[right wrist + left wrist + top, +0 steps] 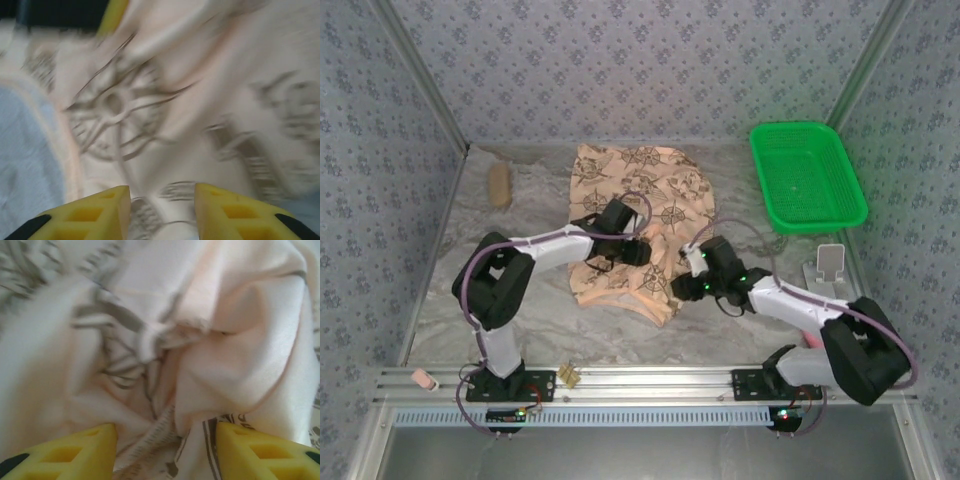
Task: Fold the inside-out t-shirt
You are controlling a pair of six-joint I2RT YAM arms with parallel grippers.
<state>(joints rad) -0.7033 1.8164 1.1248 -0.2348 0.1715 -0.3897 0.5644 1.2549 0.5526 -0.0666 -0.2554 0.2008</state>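
Inside-out t-shirt (pixel 650 185): lay crumpled in the middle of the table, printed side up at the far end, and the near part was bunched between the two arms.
Shirt vs left claw: the left gripper (pixel 166 437) sat down on the shirt's middle, and we saw pale reverse-side folds piled right ahead of its yellow fingers (pixel 75 455).
Left claw state: jaws stood well apart with loose cloth in the gap, and nothing looked pinched to us.
Shirt vs right claw: the right gripper (pixel 162 200) was at the shirt's near right edge, just short of a compass print (pixel 115 107), with cloth running between its fingers.
Right claw state: narrow gap and a blurry shot, so honestly we couldn't tell if it was clamped on the cloth or not.
Surface: grey marbled table (pixel 520 320).
Other stuff: a green basket (pixel 795 127) sat far right, well apart from the shirt, a tan oblong thing (pixel 499 185) far left, and a white stand (pixel 830 265) by the right edge.
Room: patterned blue-grey walls (pixel 620 60) on three sides, and a metal rail (pixel 650 378) along the near edge held both arm bases.
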